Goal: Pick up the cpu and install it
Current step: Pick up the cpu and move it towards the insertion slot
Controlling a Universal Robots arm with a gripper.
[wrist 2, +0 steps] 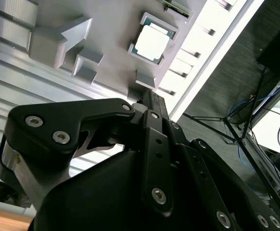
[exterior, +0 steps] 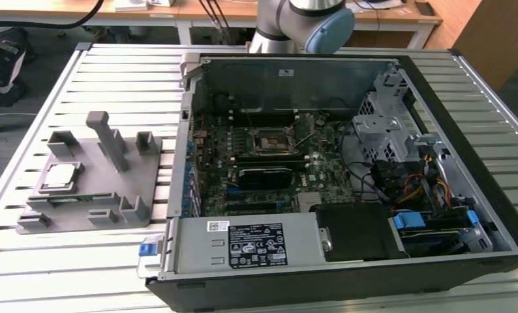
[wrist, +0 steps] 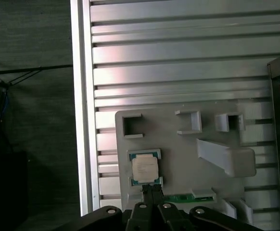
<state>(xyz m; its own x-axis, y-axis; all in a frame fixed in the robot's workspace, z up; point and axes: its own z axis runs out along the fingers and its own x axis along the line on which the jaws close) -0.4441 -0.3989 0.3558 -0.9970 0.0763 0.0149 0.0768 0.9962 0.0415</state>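
One cpu (exterior: 61, 175) lies flat, metal top upward, in a shallow pocket of the grey fixture plate (exterior: 111, 195). The plate rests on the slatted aluminium table (exterior: 68, 261), on the exterior view's left of the open computer case (exterior: 294, 81). The chip is well apart from the motherboard socket (exterior: 271, 140) inside that case. In both wrist views the cpu (wrist 2: 152, 42) (wrist: 145, 168) shows a pale lid with a thin green border, and low grey lips of the fixture plate (wrist 2: 111, 29) (wrist: 178, 154) bracket two of its opposite ends; the other two sides look unobstructed. Assessment: the part is light, thin and rigid, and its smooth lid offers little friction. Its underside is presumably delicate, so it should tolerate neither squeezing force nor tilt. The soundest hold appears to be across the two free edges, fingers low on the border and level. The gripper (wrist: 152, 188) (wrist 2: 147, 98) hangs above the plate, clear of the chip, its fingers drawn together with nothing between them. The arm (exterior: 307, 19) stands behind the case.
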